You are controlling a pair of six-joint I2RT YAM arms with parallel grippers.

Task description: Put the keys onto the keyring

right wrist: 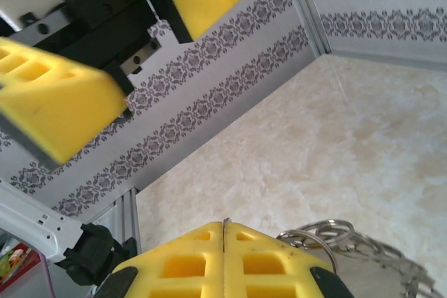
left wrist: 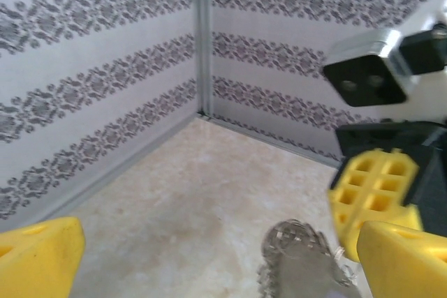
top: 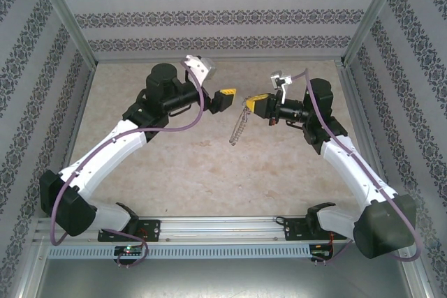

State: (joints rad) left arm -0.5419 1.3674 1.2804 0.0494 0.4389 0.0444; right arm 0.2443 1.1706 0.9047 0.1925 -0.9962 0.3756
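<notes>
**A:** What is seen from the top camera?

**B:** The two arms are brought together over the beige marbled table (top: 174,165), which is enclosed by patterned grey-and-white walls (top: 209,5). The yellow-fingered left gripper (top: 227,98) is held wide open with nothing in it. The yellow-fingered right gripper (top: 257,105) is shut on the large thin grey-beige keyring (top: 239,125), whose rim is fringed with small silvery metal pieces. The hoop is seen edge-on, hanging down from the fingertips between the two grippers. A purple cable (top: 201,106) is looped beside the left wrist.

**A:** And from the left wrist?

**B:** The left gripper (left wrist: 216,259) is spread to both lower corners. The keyring (left wrist: 297,252) is seen low, nearer the right-hand finger, apart from both. Behind it the right gripper (left wrist: 377,186) and its silver-edged black camera block (left wrist: 363,75) stand in front of the wall. An aluminium corner post (left wrist: 202,33) is visible.

**A:** From the right wrist?

**B:** The right gripper (right wrist: 223,259) is closed, its pads pressed together. The keyring (right wrist: 328,232) emerges just beside them. The open left gripper (right wrist: 126,40) is seen above, close by.
</notes>
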